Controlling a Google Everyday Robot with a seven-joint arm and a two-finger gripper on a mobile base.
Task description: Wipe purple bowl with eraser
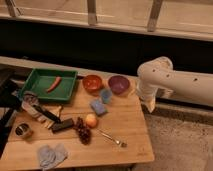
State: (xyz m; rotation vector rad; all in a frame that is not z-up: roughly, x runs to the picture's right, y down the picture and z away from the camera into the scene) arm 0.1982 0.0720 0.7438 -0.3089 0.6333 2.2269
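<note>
The eraser (pixel 62 125) lies flat on the table (pixel 130 135), its long axis running about 8 to 2 o'clock. The purple bowl (pixel 119 84) sits upright at the far edge, with bare wood at its 5 o'clock. The pincer (pixel 150 104) hangs at the bowl's 4 o'clock, beside the table's right edge; whether it is apart or together cannot be told.

Your gripper (pixel 31 102) sits at the right edge of the table (pixel 127 125). The purple bowl (pixel 119 84) is open from above; the orange bowl (pixel 92 82) and blue sponge (pixel 98 106) crowd its left, the white arm (pixel 165 80) its right.
</note>
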